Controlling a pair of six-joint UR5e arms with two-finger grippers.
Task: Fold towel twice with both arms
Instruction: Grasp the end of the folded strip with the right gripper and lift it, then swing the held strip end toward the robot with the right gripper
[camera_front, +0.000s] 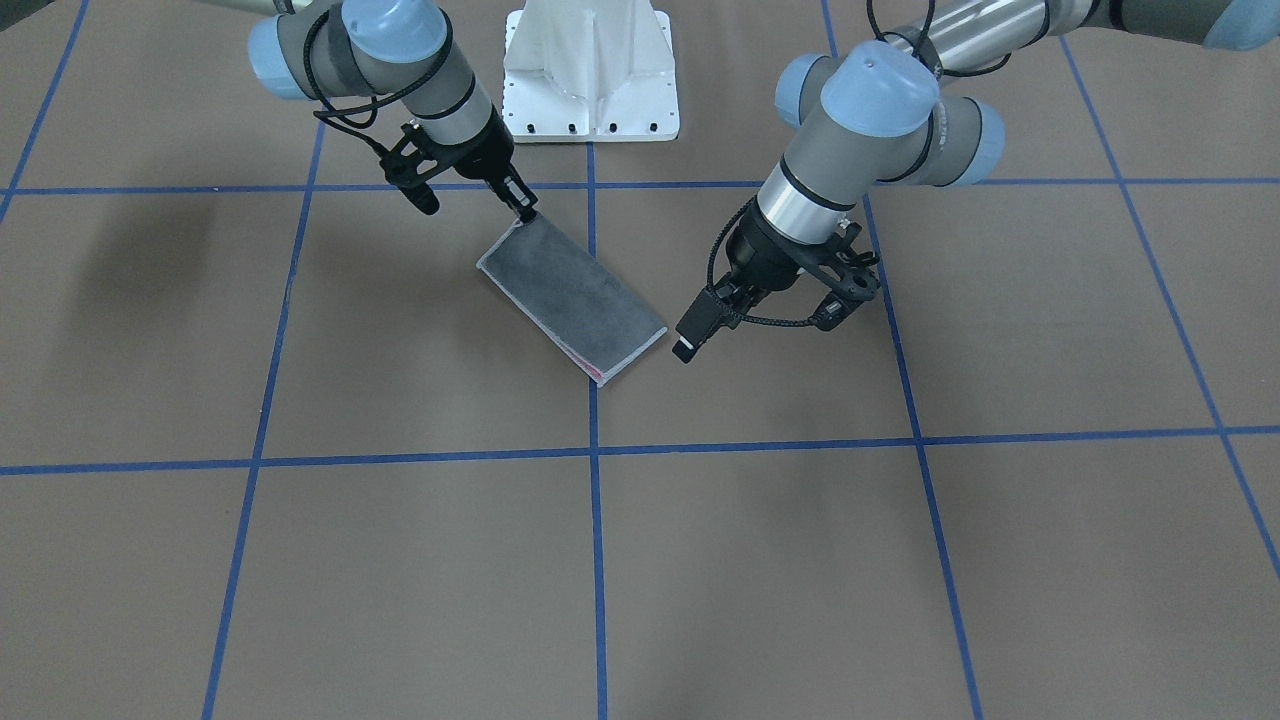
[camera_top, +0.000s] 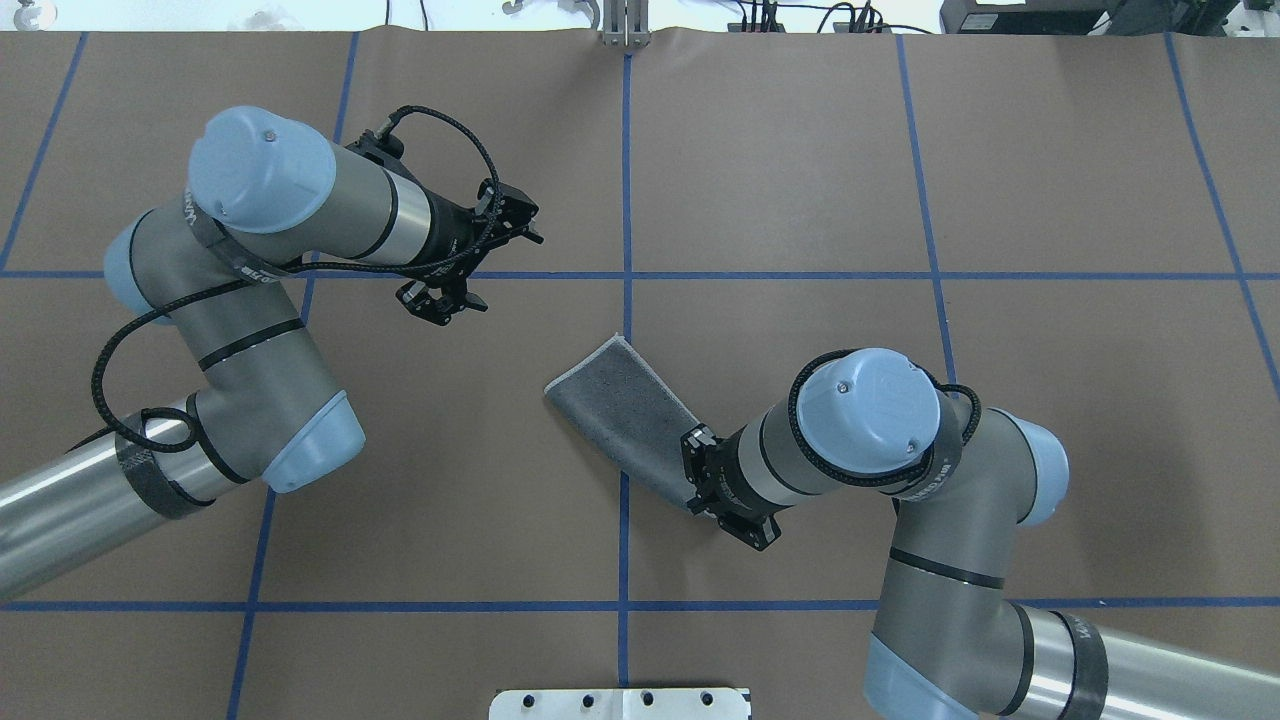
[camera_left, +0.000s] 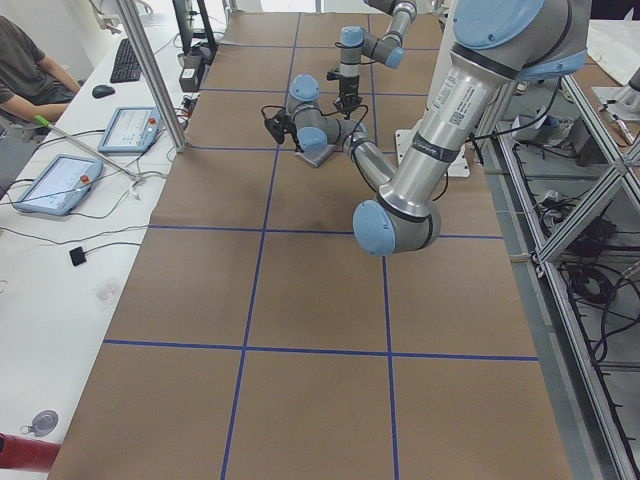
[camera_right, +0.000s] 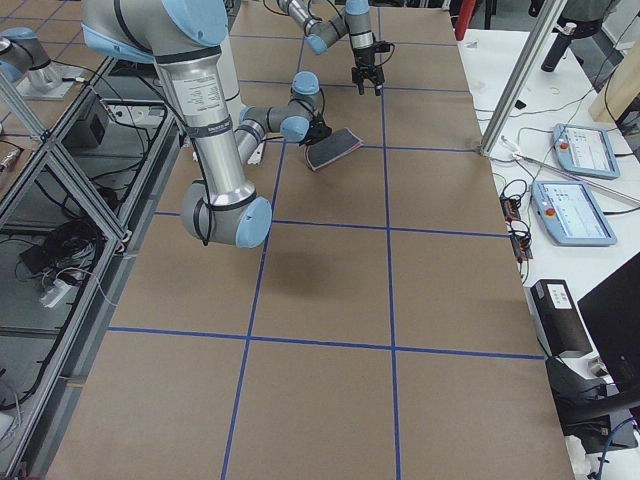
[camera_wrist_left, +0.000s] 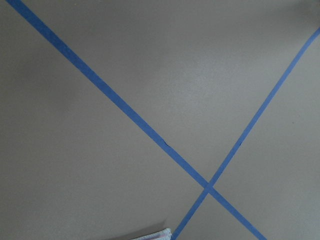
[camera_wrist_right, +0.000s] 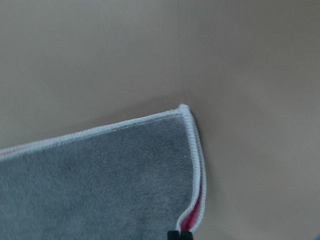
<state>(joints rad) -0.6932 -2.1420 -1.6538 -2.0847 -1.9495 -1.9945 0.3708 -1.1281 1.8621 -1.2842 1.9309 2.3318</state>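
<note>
- Closest to the white pedestal (camera_front: 590, 75), the right gripper (camera_front: 524, 213) sits on the near corner of the towel (camera_front: 572, 298). In its wrist view a fingertip bites the stitched edge, so I read the jaws as pinching that corner.
- The towel lies slantwise across a line of blue tape (camera_front: 597, 560) at mid-table. It is a long rectangle, grey face up, with the pink face (camera_front: 597, 375) peeking out at the far end. One fold looks done, and the second is mine to make.
- Past that far end the left gripper (camera_front: 686, 346) hovers clear of the cloth, holding nothing. Its jaws are spread.
- To do this well, I'd put the left on the neighbouring corner of the same short end and catch both layers in each pinch. Then I'd carry the end over low and level, landing edge on edge.
- The table (camera_front: 400, 560) is covered in brown paper, matte and flat; I judge the terry may drag on it.
- Farthest out, a side desk carries teach pendants (camera_left: 127, 128) and a keyboard (camera_left: 125, 60), with a seated person (camera_left: 25, 75).
</note>
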